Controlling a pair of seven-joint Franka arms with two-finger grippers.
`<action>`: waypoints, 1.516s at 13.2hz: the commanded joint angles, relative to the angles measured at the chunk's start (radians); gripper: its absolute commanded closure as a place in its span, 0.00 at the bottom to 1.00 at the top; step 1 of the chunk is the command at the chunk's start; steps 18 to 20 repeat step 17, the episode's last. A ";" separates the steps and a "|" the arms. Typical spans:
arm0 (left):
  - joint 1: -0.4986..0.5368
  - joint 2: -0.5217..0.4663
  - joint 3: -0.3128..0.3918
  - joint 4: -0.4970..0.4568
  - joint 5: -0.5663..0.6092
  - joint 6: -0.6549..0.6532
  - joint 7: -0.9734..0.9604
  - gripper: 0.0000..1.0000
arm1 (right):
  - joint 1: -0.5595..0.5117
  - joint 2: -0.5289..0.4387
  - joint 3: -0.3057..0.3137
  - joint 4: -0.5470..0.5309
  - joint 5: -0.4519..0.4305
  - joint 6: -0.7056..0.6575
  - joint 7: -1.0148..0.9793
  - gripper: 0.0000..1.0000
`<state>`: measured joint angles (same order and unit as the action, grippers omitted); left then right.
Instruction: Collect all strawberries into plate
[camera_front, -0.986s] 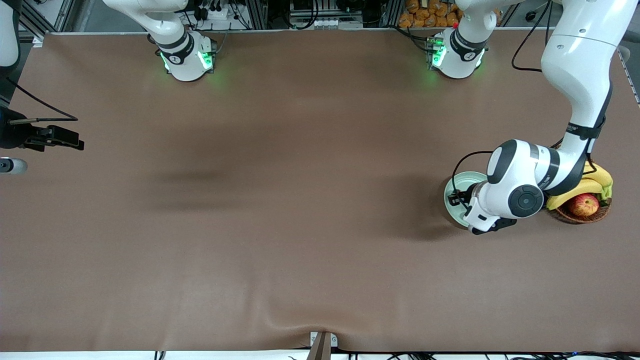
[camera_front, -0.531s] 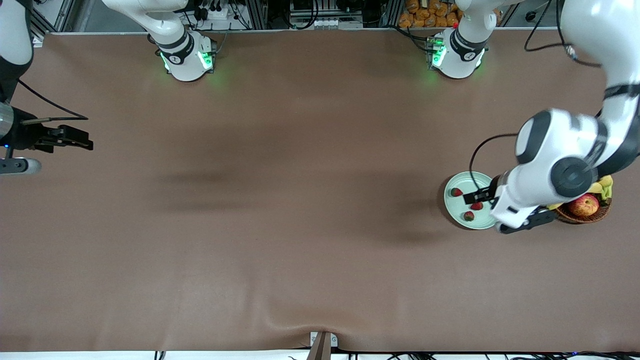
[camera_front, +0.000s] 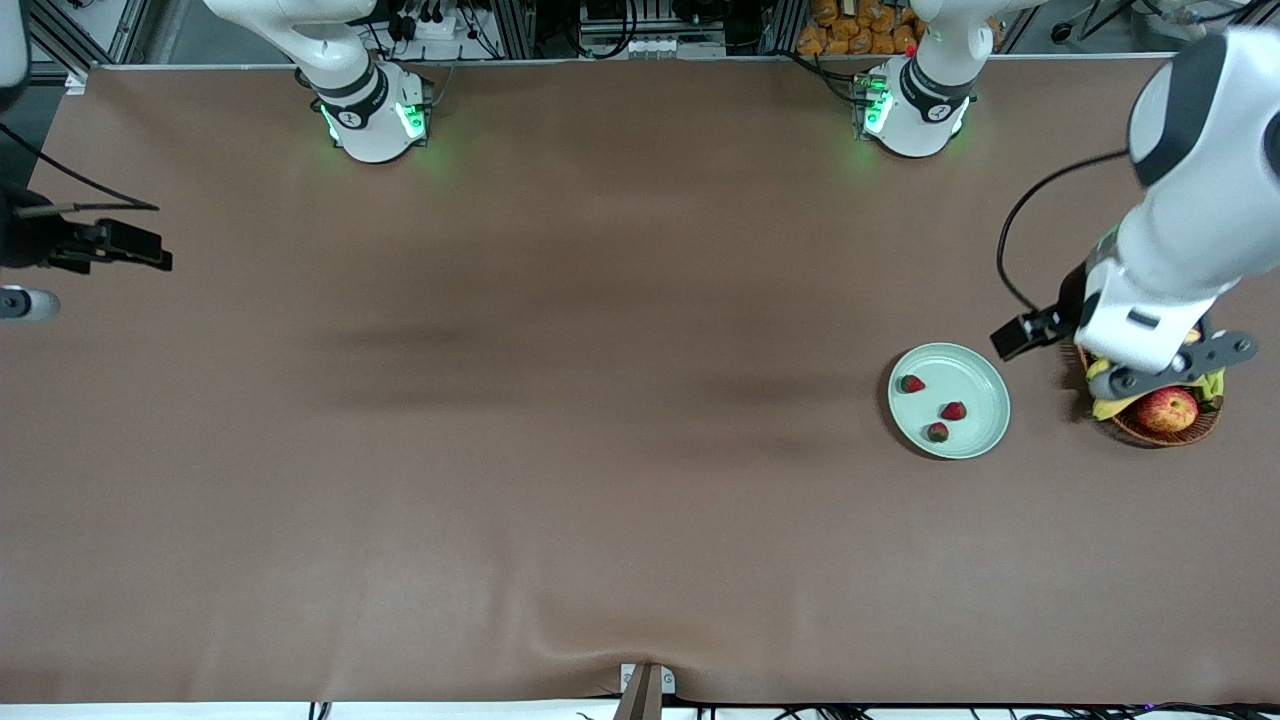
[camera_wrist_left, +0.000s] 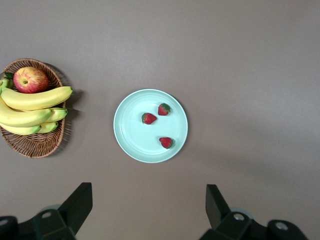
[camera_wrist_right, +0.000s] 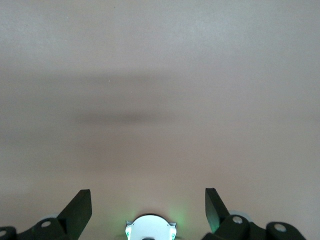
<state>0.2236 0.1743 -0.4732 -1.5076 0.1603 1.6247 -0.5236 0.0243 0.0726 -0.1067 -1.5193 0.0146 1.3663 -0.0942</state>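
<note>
Raised off the plate (camera_front: 980, 385) since a moment ago, the left gripper (camera_wrist_left: 149, 210) now hangs with its fingers spread wide and empty high up near the plate and the wicker basket (camera_front: 1195, 428) at the left arm's end of the brown table (camera_front: 600, 400). All three strawberries (camera_front: 953, 411) lie apart from one another on the pale green plate beside the basket. Only the left wrist view shows nearly the whole basket, with its apple (camera_wrist_left: 30, 79) and bananas (camera_wrist_left: 35, 99). At the other end, the right gripper (camera_wrist_right: 148, 210) waits, also wide open, over bare cloth, its arm's green-lit base (camera_wrist_right: 149, 228) showing below. Racks and cables line the table's top edge.
</note>
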 joint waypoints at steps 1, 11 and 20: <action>0.010 -0.079 0.002 -0.003 -0.031 -0.038 0.074 0.00 | 0.005 -0.007 -0.004 0.007 -0.005 -0.018 0.021 0.00; -0.164 -0.234 0.338 -0.061 -0.185 -0.132 0.393 0.00 | 0.013 0.000 -0.002 -0.004 -0.001 0.048 0.045 0.00; -0.213 -0.280 0.372 -0.103 -0.179 -0.138 0.378 0.00 | 0.025 0.000 -0.002 -0.004 -0.013 0.077 0.042 0.00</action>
